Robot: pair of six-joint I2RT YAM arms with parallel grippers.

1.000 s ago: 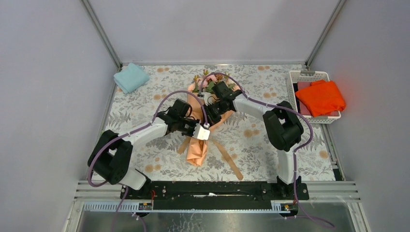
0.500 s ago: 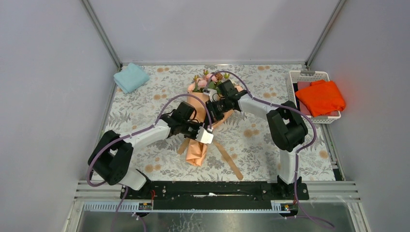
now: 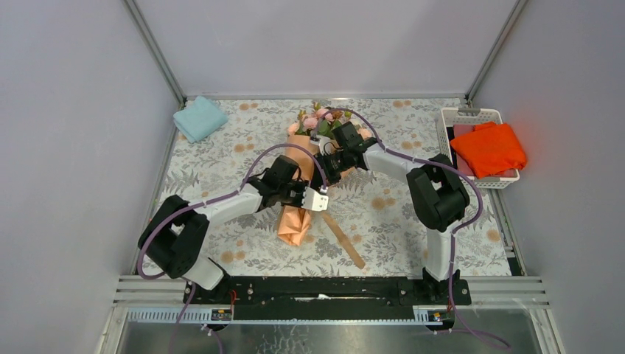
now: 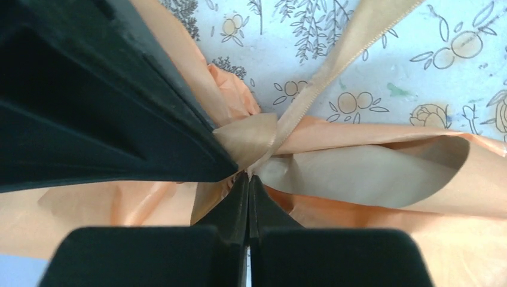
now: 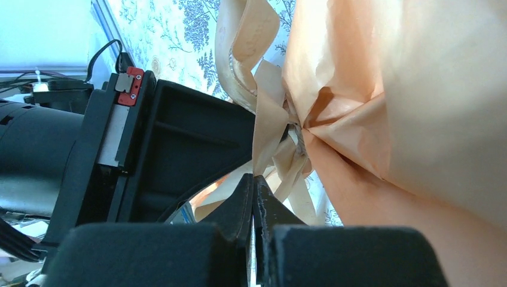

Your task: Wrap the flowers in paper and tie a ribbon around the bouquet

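The bouquet (image 3: 298,151) lies near the middle of the desk (image 3: 221,155). Its flowers (image 3: 318,122) point toward the far edge, and the paper (image 3: 293,225) narrows to a crumpled tail pointing at the near edge. The ribbon (image 3: 346,240) is gathered at the bouquet's waist, and one loose end trails flat across the desk toward the near right corner.

Both arms meet at that waist. The left hand (image 3: 317,199) reaches in from the left. In its wrist view its fingers (image 4: 227,209) are pressed together, pinching a fold of the ribbon where the strands cross. The right hand (image 3: 329,168) comes from the far right side. Its jaws are also closed, with a ribbon strand running into the tips. The two hands sit just beside each other.

A light blue cloth (image 3: 200,118) lies at the far left corner. A white basket (image 3: 451,116) at the right edge holds an orange cloth (image 3: 490,147).
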